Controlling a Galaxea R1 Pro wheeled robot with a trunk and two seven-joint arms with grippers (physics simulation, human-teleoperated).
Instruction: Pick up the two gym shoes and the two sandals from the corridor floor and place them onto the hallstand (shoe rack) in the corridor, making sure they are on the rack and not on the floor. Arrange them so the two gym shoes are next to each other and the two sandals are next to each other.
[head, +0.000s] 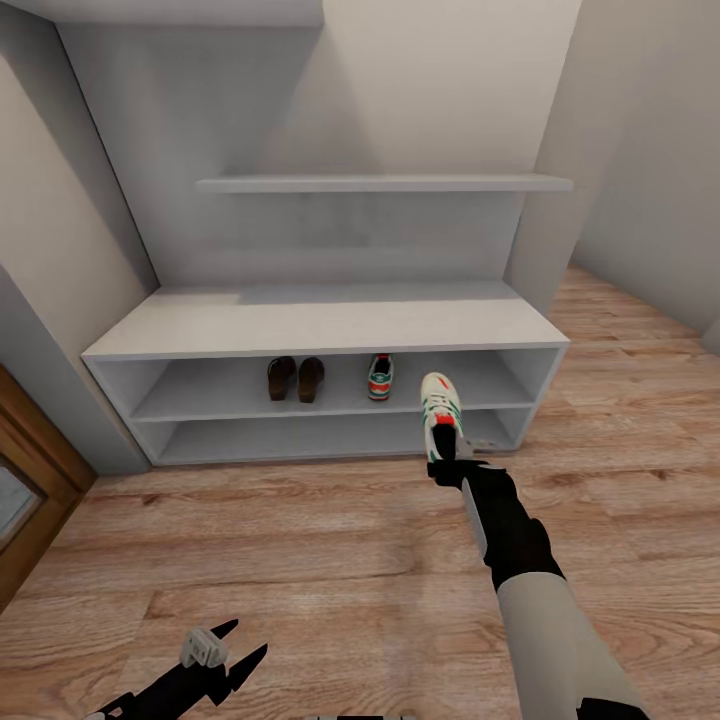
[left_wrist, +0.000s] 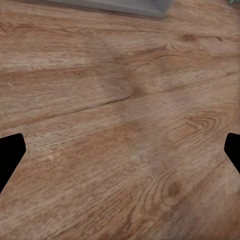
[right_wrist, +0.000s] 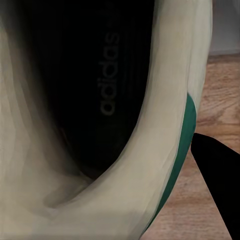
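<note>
On the middle shelf of the light-grey hallstand (head: 320, 325), the two dark-brown sandals (head: 295, 379) lie side by side. One gym shoe (head: 380, 377) rests a little to their right. The other gym shoe (head: 440, 405) hangs in front of the shelf's right part, toe towards the rack, with my right gripper (head: 446, 452) shut on its heel. The right wrist view looks into this gym shoe's (right_wrist: 125, 165) dark inside, with a black finger (right_wrist: 217, 185) beside it. My left gripper (head: 225, 650) is open and low over the corridor floor (head: 300, 560), its fingertips (left_wrist: 10, 155) wide apart.
Above the bench top, a floating shelf (head: 385, 184) crosses the back panel. A wooden door frame (head: 35, 490) stands at the left. A wall closes in on the left side of the rack. The bottom shelf (head: 300, 440) holds nothing.
</note>
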